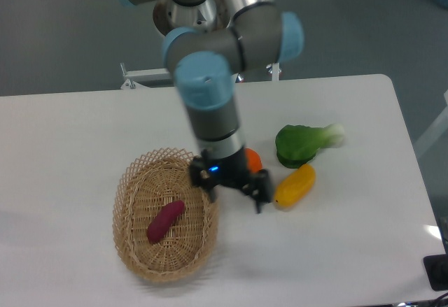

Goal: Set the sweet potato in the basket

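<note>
The sweet potato, a small dark magenta tuber, lies inside the oval tan wicker basket at the front left of the table. My gripper hangs just right of the basket's right rim, above the table. Its two dark fingers are spread apart and nothing is between them. The gripper is apart from the sweet potato.
A yellow oblong vegetable lies right of the gripper. A round orange fruit is partly hidden behind the gripper. A green leafy vegetable lies further back right. The white table's front edge is near.
</note>
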Robot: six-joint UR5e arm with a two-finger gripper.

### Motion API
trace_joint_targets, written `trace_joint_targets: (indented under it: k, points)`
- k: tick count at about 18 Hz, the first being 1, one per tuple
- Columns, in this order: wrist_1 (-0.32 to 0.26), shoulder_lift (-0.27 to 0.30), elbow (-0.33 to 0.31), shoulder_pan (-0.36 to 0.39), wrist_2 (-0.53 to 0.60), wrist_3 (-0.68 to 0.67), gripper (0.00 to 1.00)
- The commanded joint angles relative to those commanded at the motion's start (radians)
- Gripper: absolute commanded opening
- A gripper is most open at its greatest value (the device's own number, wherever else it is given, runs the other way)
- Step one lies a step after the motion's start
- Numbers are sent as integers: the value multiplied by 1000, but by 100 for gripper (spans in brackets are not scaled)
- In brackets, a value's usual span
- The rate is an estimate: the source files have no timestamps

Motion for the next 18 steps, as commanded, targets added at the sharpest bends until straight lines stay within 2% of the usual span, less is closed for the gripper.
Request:
trace_joint_targets:
  k: [2,5,10,14,18]
  points:
    - [-66,20,3,67,0,141,100]
    - [-121,51,5,166,-14,353,100]
    - [-138,71,-14,299,-69,588,100]
    - [-142,72,-17,355,-118,651,100]
    - [-138,72,-17,358,-118,651,100]
